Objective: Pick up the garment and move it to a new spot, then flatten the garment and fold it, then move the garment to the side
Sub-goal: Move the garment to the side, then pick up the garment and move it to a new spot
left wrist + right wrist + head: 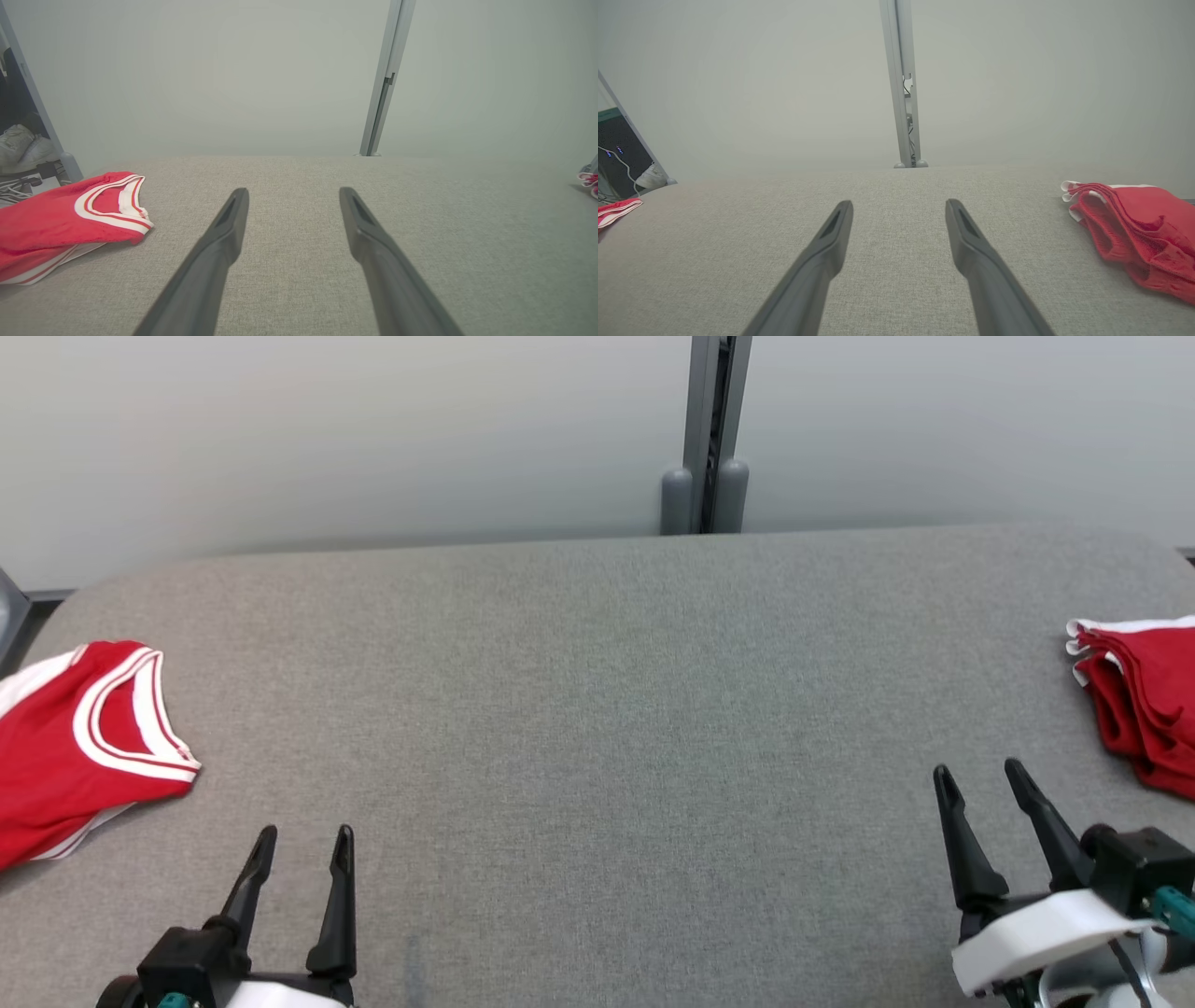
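Ahead, grey fabric surface point(597, 709), red garment point(65, 747) at left edge; pale wall point(327, 429).

Spread left end effector point(293, 195), red garment point(70, 219) left

Red garment point(65, 756) with white-striped collar, red stack point(1148, 700) edged white, plain grey table point(597, 709)

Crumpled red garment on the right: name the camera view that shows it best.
Right wrist view: the crumpled red garment lies large and nearly whole, white trim clear. The head view cuts it at the edge; the left wrist view catches a tiny scrap.
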You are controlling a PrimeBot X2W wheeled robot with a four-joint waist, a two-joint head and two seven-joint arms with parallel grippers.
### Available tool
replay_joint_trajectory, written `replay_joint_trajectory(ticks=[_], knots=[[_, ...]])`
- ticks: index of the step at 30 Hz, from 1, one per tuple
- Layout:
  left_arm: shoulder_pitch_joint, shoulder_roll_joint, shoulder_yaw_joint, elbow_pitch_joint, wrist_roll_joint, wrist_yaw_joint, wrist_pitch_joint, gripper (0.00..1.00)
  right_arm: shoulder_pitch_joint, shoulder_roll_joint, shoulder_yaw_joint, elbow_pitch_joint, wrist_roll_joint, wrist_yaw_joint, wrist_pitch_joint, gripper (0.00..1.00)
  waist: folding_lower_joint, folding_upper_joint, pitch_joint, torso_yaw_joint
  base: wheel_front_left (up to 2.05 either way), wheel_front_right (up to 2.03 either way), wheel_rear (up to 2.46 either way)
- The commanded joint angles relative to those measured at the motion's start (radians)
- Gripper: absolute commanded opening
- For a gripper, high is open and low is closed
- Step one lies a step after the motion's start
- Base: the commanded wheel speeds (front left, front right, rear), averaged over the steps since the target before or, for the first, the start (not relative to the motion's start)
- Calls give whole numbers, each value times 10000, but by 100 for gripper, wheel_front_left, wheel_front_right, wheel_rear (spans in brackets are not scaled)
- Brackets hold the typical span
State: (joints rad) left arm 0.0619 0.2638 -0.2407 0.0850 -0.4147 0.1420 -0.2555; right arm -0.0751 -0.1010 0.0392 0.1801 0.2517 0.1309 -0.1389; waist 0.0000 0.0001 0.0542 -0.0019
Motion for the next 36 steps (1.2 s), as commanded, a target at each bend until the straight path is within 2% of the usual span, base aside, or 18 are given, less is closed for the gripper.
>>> replay_joint_trajectory(ticks=[1, 17, 36], knots=[[191, 7, 5, -31, -45, 73, 35, 100, 351, -22, -110, -215, -42, -2, 149, 100, 0, -1, -356, 103, 0, 0, 0], [984, 198, -144, -405, -105, 269, 253, 100, 1838, 187, -838, -1798, -355, -2, 1034, 100, 0, -1, -1010, 46, 0, 0, 0], [912, 293, -217, -539, -178, 385, 369, 100, 2033, 337, -1012, -2196, -438, -2, 1263, 100, 0, -1, -934, 9, 0, 0, 0]])
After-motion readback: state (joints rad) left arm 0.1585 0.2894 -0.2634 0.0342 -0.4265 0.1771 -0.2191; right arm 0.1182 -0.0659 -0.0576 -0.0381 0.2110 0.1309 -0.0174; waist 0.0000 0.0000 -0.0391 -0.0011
